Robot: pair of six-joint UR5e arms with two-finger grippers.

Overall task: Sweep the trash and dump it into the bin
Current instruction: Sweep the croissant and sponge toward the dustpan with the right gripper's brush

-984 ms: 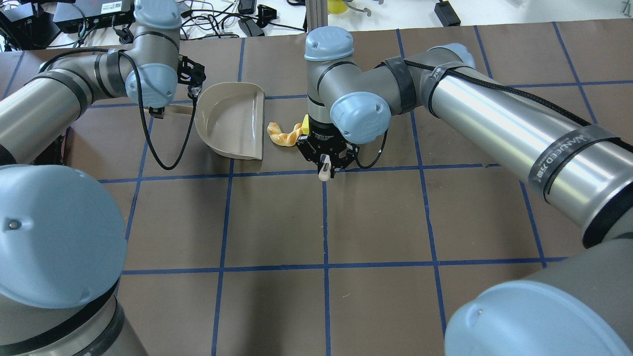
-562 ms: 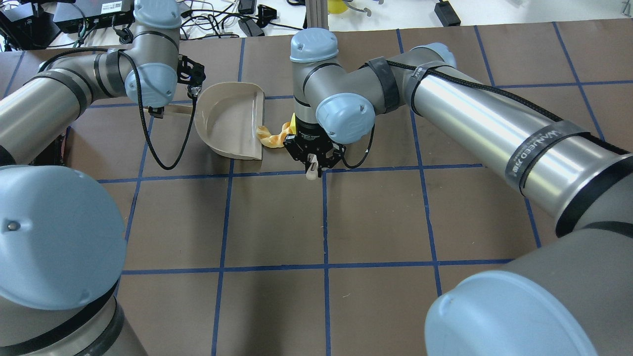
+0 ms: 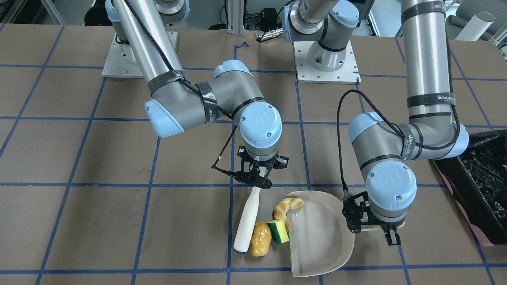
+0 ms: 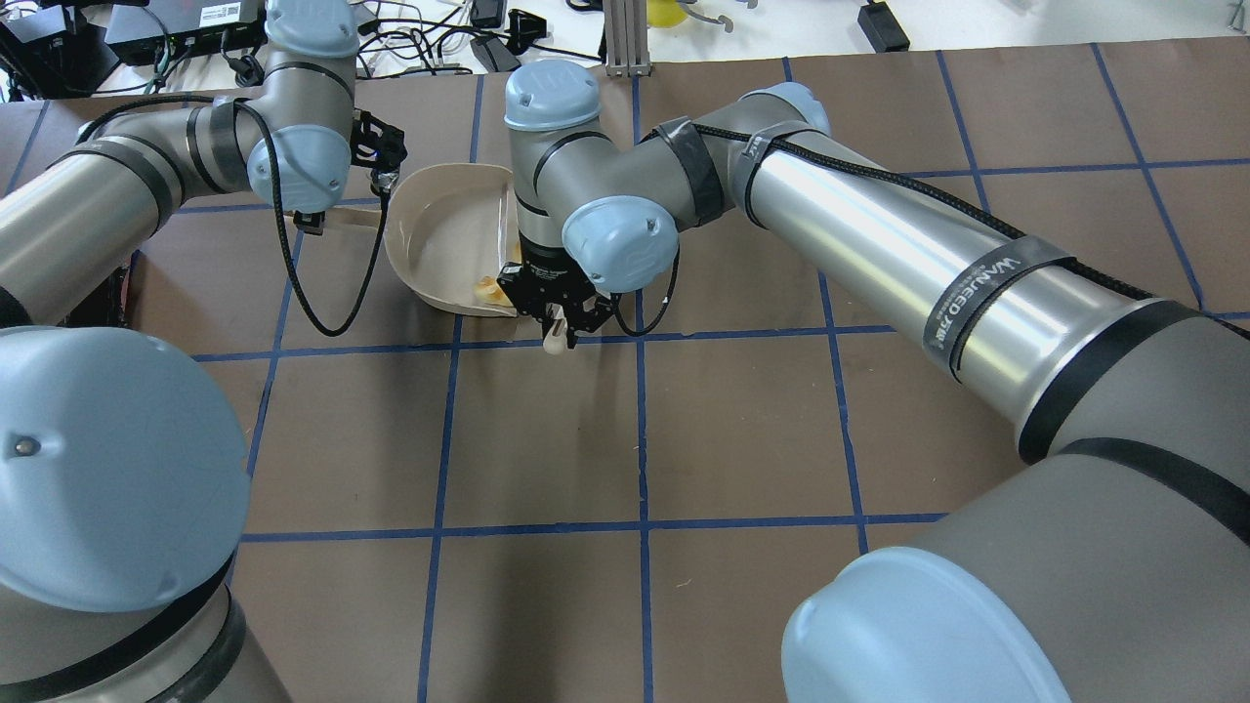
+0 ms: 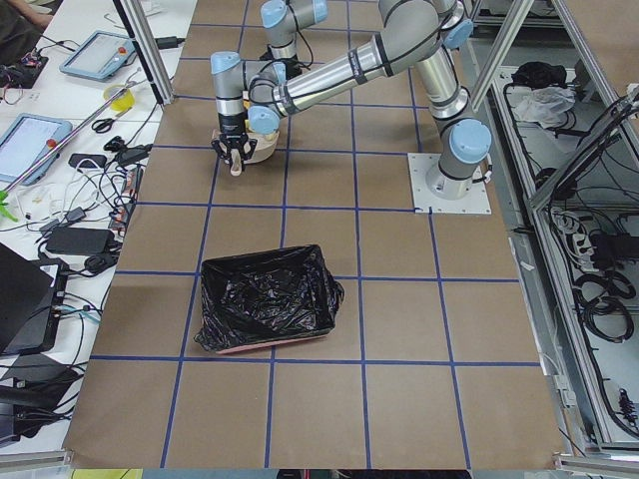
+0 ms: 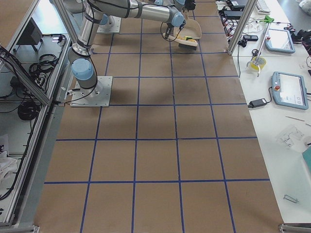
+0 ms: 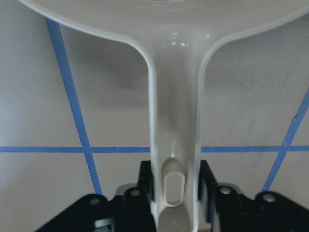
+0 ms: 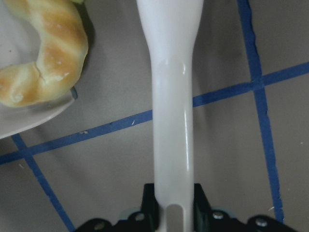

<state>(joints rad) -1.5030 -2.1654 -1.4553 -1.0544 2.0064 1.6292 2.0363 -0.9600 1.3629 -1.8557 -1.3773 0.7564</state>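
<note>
Your right gripper (image 3: 255, 179) points down, and its jaws pinch the thin end of a white brush (image 3: 246, 221). In the right wrist view you can see the brush handle (image 8: 170, 121) squeezed tight between the two fingers. The brush leans away from the robot, and its head is down on the brown table (image 3: 79, 221).

The potato lump (image 3: 260, 238) sits right beside the brush head. It touches the brush on one side and the yellow sponge (image 3: 278, 232) on the other. The sponge's yellow side faces the beige dustpan (image 3: 321, 241), and the sponge is just outside the pan's open mouth.

The croissant piece (image 3: 287, 208) touches the sponge too. One end of it lies inside the dustpan. The other end curls round the pan's corner and stays out on the table.

Your left gripper (image 3: 391, 230) also points down. Its jaws pinch the far end of the dustpan's handle (image 7: 174, 121), and the left wrist view shows the handle held between the fingers. The pan rests on the table with its open mouth toward the brush.

The bin (image 3: 475, 186) has a shiny black bag in it and pink along its lower edge. It stands on the table on the robot's left side, well apart from the pan and the three bits of trash.
</note>
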